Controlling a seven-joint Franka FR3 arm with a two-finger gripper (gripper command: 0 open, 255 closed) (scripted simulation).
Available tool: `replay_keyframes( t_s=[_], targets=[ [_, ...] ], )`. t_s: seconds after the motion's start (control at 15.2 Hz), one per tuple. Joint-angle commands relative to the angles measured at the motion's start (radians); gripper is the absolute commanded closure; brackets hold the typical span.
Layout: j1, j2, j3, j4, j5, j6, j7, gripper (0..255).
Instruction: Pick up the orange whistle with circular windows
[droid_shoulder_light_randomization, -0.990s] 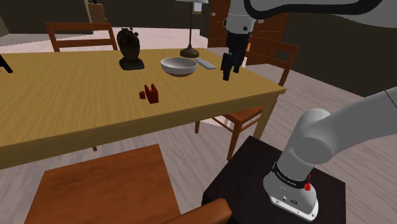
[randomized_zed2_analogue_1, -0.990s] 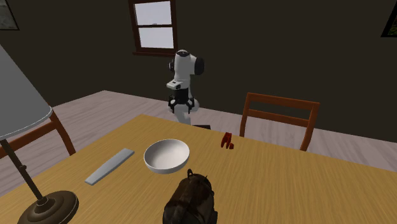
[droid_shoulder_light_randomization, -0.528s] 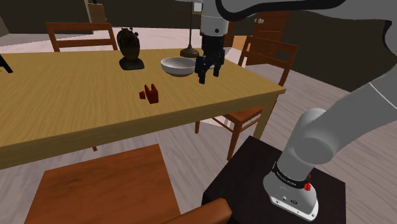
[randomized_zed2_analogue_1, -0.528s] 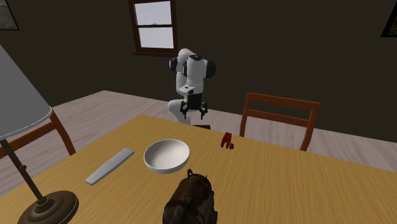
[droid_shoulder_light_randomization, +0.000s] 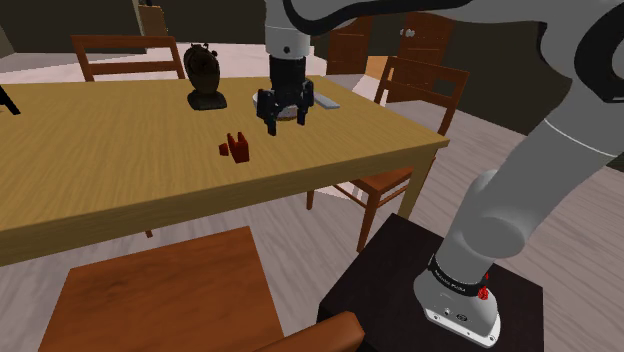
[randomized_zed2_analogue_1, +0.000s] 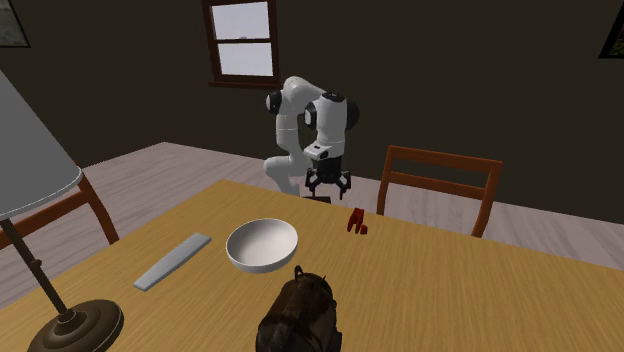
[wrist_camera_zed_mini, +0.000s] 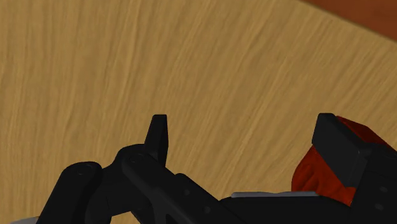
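My pincer (droid_shoulder_light_randomization: 284, 123) hangs released over the bench (droid_shoulder_light_randomization: 120, 160), fingers spread and pointing down, holding nothing, so I judge it is set to straddle the whistle from above. The dark orange-red whistle (droid_shoulder_light_randomization: 236, 147) lies on the bare wood, just outside one finger (wrist_camera_zed_mini: 331, 137) and not yet between the two.

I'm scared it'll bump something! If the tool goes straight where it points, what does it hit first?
Most likely the bare wooden table. The dark red whistle lies just beside the open tool, though depth is unclear.
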Motion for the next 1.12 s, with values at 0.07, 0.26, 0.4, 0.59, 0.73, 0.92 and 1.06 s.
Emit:
replay_keyframes(
  t_s=[0.07,0.26,0.4,0.59,0.73,0.92,1.06],
  targets=[
    [0.009,0.110,0.034,0.103,-0.015,0.008,0.079,0],
    [0.024,0.226,0.061,0.224,-0.041,0.002,0.157,0],
    [0.039,0.308,0.076,0.315,-0.063,-0.009,0.207,0],
    [0.060,0.392,0.084,0.400,-0.087,-0.011,0.254,0],
    [0.059,0.390,0.083,0.369,-0.086,0.016,0.254,0],
    [0.058,0.388,0.082,0.327,-0.086,0.057,0.254,0],
    [0.057,0.387,0.082,0.305,-0.086,0.079,0.254,0]
  ],
)
